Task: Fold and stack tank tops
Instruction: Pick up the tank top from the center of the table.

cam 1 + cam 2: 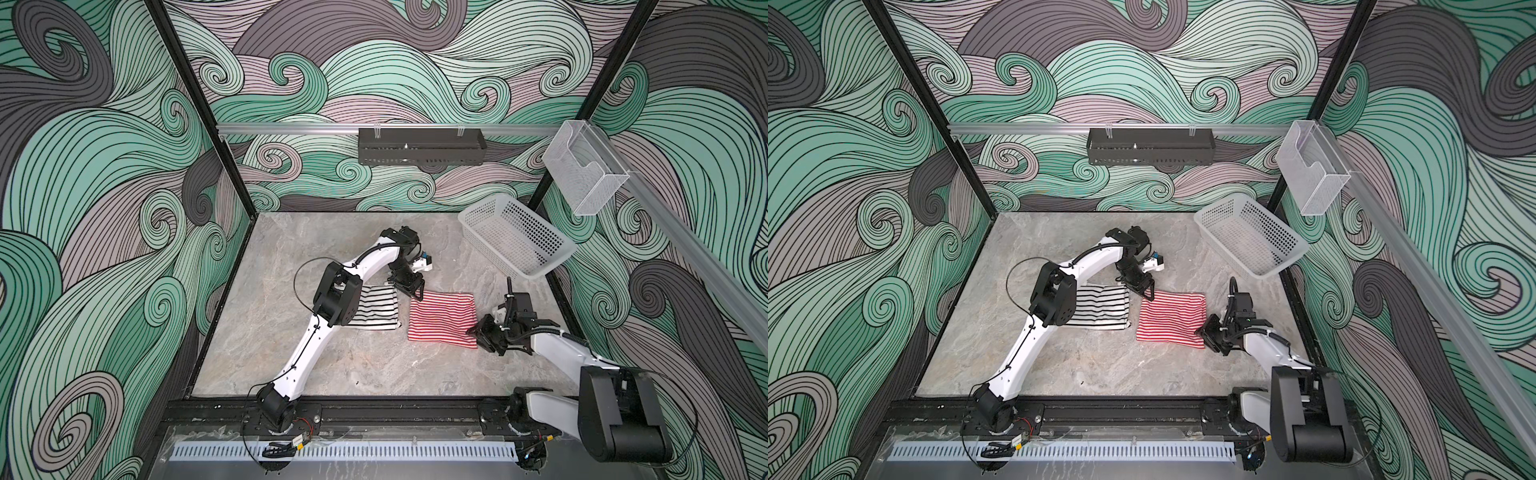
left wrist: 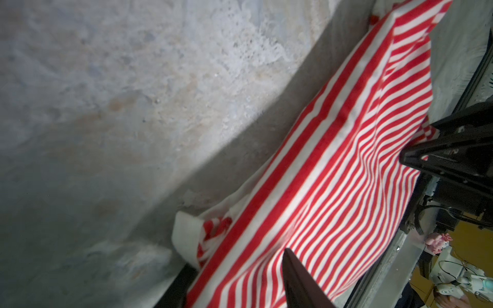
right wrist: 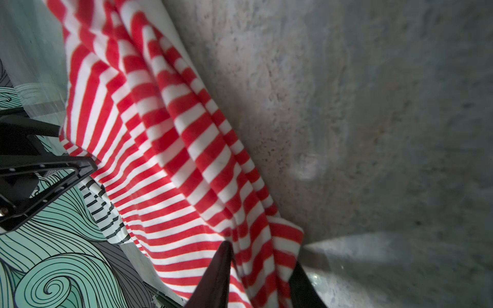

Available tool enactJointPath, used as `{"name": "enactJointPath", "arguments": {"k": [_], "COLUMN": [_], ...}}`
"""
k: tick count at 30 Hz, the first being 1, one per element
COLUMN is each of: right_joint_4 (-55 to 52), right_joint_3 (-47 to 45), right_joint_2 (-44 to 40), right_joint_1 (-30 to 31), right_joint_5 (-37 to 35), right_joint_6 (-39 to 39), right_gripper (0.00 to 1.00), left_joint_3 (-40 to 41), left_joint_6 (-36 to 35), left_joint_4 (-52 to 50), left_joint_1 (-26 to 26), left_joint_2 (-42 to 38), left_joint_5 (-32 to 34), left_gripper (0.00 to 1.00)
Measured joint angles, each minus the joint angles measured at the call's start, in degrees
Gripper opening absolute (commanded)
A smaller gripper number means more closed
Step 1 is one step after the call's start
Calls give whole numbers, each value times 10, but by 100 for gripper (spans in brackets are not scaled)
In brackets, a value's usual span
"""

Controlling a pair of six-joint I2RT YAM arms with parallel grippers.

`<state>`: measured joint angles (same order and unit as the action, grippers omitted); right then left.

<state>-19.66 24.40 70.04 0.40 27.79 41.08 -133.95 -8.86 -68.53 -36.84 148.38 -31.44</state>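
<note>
The red-and-white tank top [image 1: 442,320] lies folded into a rough rectangle right of centre in both top views [image 1: 1171,318], with thin stripes running across it. Its upper-left corner is between the part-open fingers of the left gripper [image 1: 417,296], and its lower-right edge is between the closing fingers of the right gripper [image 1: 473,330].

The left wrist view shows the cloth [image 2: 333,173] passing between the two dark fingers of the left gripper [image 2: 237,261]. A cream-trimmed fold shows at the edge beside them. In the right wrist view the fabric [image 3: 186,160] bunches into soft pleats where the right gripper [image 3: 262,253] is closing on it. The stretch of cloth between the two grippers looks raised a little off the surface, though the viewing angles make that hard to confirm.

The black-and-white tank top [image 1: 376,309] lies flat and folded just left of the red one, with a narrow gap between them. The left arm's elbow partly covers it. A corner of it [image 3: 104,210] shows behind the red cloth in the right wrist view.

The table [image 1: 332,365] is a grey, marble-patterned slab. A white perforated basket [image 1: 482,205] sits tilted at its upper-right corner. The walls [image 1: 104,187] carry green, mauve and grey swirls. A black tray [image 1: 419,151] hangs on the rail across the back wall at upper centre, and a clear holder [image 1: 582,174] hangs at upper right.
</note>
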Motion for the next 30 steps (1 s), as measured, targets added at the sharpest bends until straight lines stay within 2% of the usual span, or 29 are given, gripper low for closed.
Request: {"name": "enactJointPath", "arguments": {"k": [4,6,9,11,16,20,26,30], "right_joint_4": [5,6,8,8,-3,-17,-39,-49], "right_joint_3": [1,2,5,8,23,61,158,219], "right_joint_2": [10,14,17,17,0,-23,-22,4], "right_joint_1": [0,0,1,3,17,63,135,182], "right_joint_5": [1,1,3,4,5,5,-4,-17], "right_joint_6": [1,4,0,-2,-2,3,12,16], "right_gripper": [10,0,0,0,0,0,0,0], "left_joint_3": [-7,-11,-13,-13,-24,-24,-20,-20], "left_joint_6": [6,7,7,6,2,-7,-14,-19], "left_joint_4": [0,1,0,-2,-12,-24,-38,-52], "left_joint_1": [0,0,0,0,0,0,14,41], "left_joint_2": [6,10,15,16,14,-2,-68,-117], "left_joint_5": [-3,-5,-7,-7,-7,-5,-3,-2], "left_gripper": [42,29,9,0,0,0,0,0]}}
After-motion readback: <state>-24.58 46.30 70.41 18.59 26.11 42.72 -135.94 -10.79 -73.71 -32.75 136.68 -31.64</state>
